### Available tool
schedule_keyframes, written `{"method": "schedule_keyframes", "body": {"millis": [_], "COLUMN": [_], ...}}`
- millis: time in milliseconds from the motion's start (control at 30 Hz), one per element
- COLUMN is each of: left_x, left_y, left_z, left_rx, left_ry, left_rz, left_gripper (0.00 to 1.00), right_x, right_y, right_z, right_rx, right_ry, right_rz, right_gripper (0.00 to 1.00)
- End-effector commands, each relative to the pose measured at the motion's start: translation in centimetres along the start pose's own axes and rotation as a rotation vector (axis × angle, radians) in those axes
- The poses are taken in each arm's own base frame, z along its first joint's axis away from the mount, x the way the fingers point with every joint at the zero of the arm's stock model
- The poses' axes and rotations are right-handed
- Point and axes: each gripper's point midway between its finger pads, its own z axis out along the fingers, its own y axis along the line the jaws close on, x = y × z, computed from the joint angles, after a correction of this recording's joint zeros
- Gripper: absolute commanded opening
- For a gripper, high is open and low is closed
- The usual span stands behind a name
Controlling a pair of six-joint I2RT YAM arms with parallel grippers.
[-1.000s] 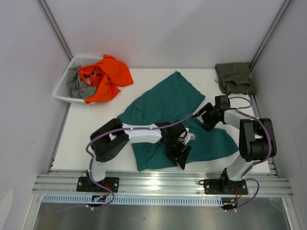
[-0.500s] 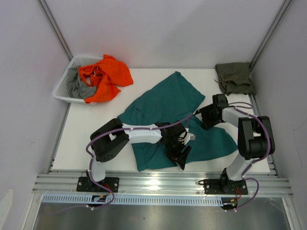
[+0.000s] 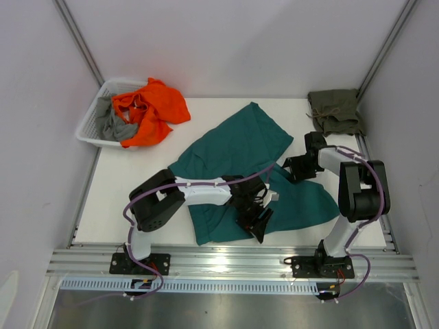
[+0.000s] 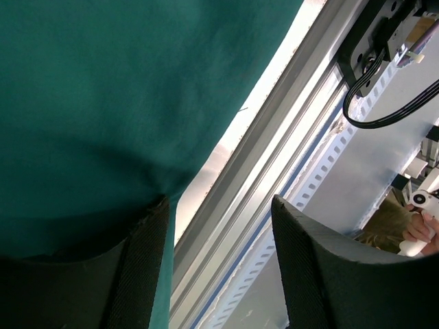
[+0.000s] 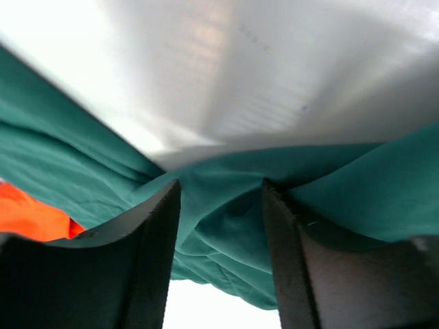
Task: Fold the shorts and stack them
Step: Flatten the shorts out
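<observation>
The teal-green shorts lie spread and rumpled over the middle of the table. The olive-green shorts sit folded at the back right corner. My left gripper rests at the teal pair's front hem. In the left wrist view the left gripper is open, with one finger against the cloth edge and only the table rail in the gap. My right gripper is low at the teal pair's right side. In the right wrist view the right gripper stands open astride a raised fold of teal cloth.
A white basket at the back left holds an orange garment and a grey one. The aluminium rail runs along the near table edge, just past my left gripper. Walls close in both sides.
My right gripper has dropped closer onto the teal shorts and its jaws have narrowed around the fold. The left arm has stayed where it was.
</observation>
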Motion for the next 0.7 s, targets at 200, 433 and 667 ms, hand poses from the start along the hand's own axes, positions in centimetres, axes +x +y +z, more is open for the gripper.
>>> {"method": "schedule_keyframes", "body": {"millis": [200,433,667], "left_x": [1.3,1.5,1.8], "left_y": [0.8,0.7,0.4], "left_z": [0.8,0.9,1.1], "left_rx": [-0.021,-0.020,-0.012], "left_ry": [0.055,0.058,0.071], "left_rz": [-0.028,-0.028,-0.022], "left_gripper": [0.63,0.62,0.62], "right_x": [-5.7,-8.3,-9.9], "right_y": [-7.5,-4.4,2.7], "right_z": [1.3,0.9,0.0], "right_rx": [0.399,0.378,0.266], "right_ry": [-0.233,-0.353,-0.496], "right_rz": [0.062,-0.075,-0.275], "right_gripper": [0.34,0.00,0.00]}}
